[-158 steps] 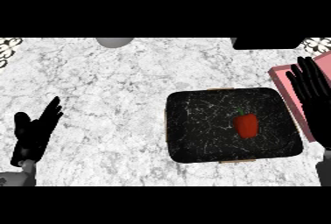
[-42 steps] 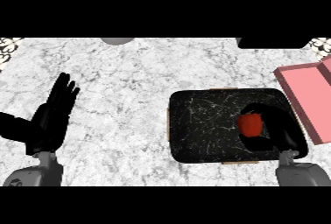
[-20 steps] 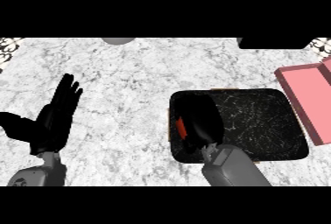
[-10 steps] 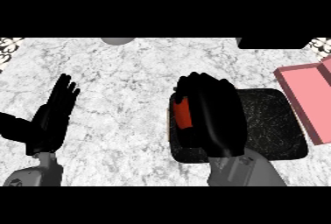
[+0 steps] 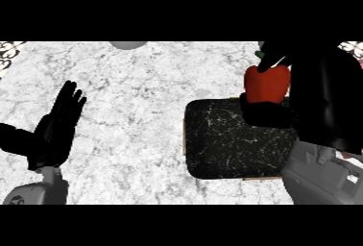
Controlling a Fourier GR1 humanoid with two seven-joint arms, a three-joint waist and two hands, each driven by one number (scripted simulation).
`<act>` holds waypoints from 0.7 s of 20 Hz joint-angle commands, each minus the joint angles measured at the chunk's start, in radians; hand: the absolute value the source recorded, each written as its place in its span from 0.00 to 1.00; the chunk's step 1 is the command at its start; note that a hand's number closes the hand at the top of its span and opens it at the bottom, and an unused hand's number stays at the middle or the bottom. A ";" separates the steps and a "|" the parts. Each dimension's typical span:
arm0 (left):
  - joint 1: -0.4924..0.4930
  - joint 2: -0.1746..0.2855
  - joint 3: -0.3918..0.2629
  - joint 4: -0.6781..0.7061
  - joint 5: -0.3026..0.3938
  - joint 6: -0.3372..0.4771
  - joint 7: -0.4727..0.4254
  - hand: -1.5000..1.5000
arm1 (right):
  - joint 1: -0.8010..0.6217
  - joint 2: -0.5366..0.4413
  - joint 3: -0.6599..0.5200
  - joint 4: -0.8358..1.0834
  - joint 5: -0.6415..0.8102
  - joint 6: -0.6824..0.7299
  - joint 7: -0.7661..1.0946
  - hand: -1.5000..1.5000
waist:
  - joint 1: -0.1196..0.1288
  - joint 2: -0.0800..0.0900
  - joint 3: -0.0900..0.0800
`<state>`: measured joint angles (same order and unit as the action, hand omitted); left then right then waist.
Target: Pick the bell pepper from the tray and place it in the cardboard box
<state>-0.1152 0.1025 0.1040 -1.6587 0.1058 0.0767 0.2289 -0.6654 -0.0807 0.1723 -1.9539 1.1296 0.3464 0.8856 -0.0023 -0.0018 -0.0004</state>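
The bell pepper [image 5: 267, 84] sits at upper right, above the tray [image 5: 234, 144], with the right hand [image 5: 322, 96] curled round it. The pick looks done. Placing remains, and the box is out of sight. The left hand [image 5: 56, 125] rests open at left.

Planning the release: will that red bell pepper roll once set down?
The bell pepper looks rounded and glossy, so it may roll or slip. Undented in the right hand, it is probably stiff.
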 commanded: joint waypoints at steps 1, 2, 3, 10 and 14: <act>0.018 -0.005 -0.013 -0.018 -0.007 -0.002 0.005 0.50 | -0.021 -0.074 -0.154 -0.016 -0.062 0.059 -0.026 1.00 | 0.002 0.000 0.000; 0.011 0.018 0.027 0.012 0.037 -0.037 -0.012 0.50 | 0.024 -0.094 -0.187 0.042 -0.073 -0.010 -0.083 1.00 | 0.003 0.003 0.000; -0.030 0.009 0.002 -0.014 0.004 0.001 0.037 0.50 | 0.011 -0.104 -0.202 0.051 -0.078 0.001 -0.086 1.00 | 0.002 0.002 0.001; -0.069 0.025 0.017 -0.019 0.016 0.006 0.097 0.50 | 0.049 -0.236 -0.310 0.210 -0.061 -0.122 -0.241 1.00 | 0.004 0.003 0.001; -0.038 0.006 -0.010 -0.017 -0.013 0.007 0.049 0.50 | 0.054 -0.320 -0.377 0.367 -0.062 -0.188 -0.353 1.00 | 0.008 0.004 0.001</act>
<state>-0.1270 0.0979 0.0885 -1.6854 0.0922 0.0869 0.2623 -0.6169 -0.3414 -0.1614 -1.7085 1.0563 0.2265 0.6204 0.0032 0.0013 0.0002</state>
